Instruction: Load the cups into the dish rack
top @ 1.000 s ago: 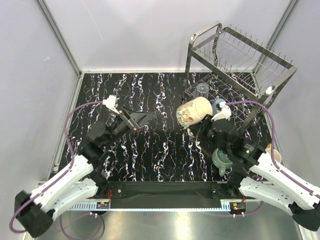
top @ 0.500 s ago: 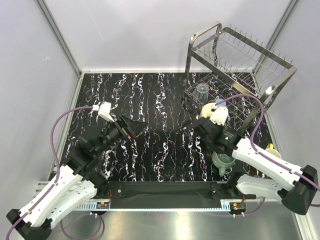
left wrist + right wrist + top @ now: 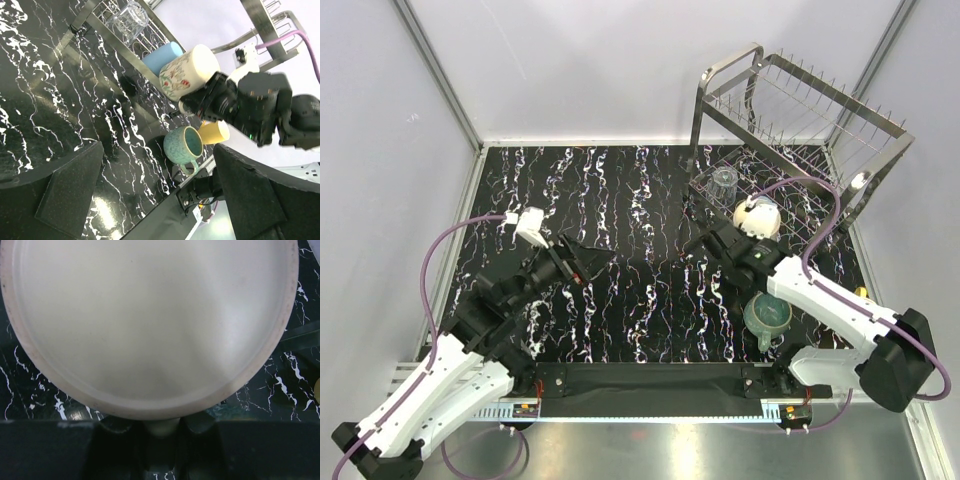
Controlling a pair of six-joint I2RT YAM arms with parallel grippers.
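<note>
My right gripper [image 3: 160,437] is shut on the cream mug [image 3: 150,325], whose pale base fills the right wrist view. In the left wrist view the cream mug [image 3: 190,72], with a flower pattern, is held on its side at the front rail of the dish rack [image 3: 115,42], against the small light-blue cup [image 3: 162,56]. The clear glass tumbler [image 3: 724,181] stands in the lower tier of the dish rack [image 3: 725,70]. The teal mug [image 3: 768,315] and the yellow mug [image 3: 215,132] sit on the table near the right arm. My left gripper [image 3: 585,258] is open and empty, left of centre.
The table top is black marble-patterned [image 3: 640,190]. Grey walls close in the back and both sides. A metal ledge [image 3: 650,385] runs along the near edge between the arm bases. The right arm's purple cable [image 3: 820,200] loops over the front of the rack.
My right gripper has carried the cream mug a little further right and down, to the rack's lower tier. My left arm has drawn back a little to the left.
</note>
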